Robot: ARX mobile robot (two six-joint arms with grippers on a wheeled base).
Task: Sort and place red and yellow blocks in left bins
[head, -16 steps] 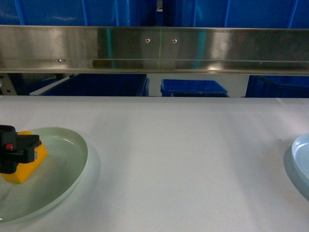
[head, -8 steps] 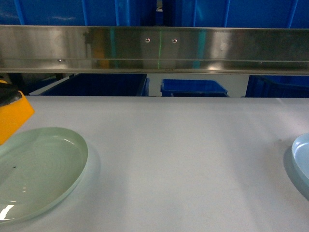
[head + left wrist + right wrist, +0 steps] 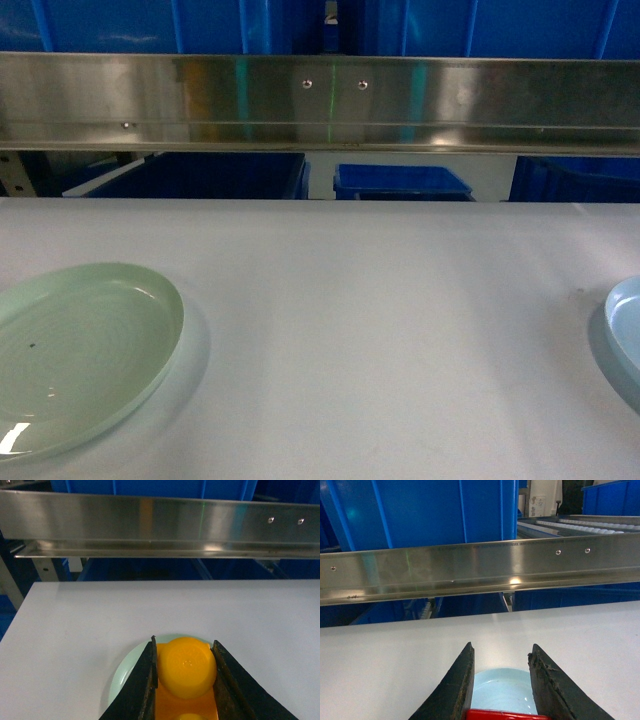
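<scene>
While your left tool (image 3: 184,680) is out of the head view, its wrist camera shows it clamped on the yellow brick (image 3: 186,667), one black finger (image 3: 144,682) pressed against each side of the round stud. You are holding the brick in the air above the pale green plate (image 3: 121,672), whose rim peeks out to the left of the fingers, with the white bench (image 3: 75,625) below.

From the head camera you see that same green plate (image 3: 85,350) bare at the bench's left edge, and a pale blue plate (image 3: 625,330) cut off at the right edge.

Your right tool (image 3: 501,680) hangs over the blue plate (image 3: 500,690) with its fingers spread apart. A strip of something red (image 3: 502,714) sits at the bottom edge between them; whether it is a block or part of the tool, you cannot tell.

Beyond the steel rail (image 3: 320,100) you have blue crates (image 3: 400,180).
</scene>
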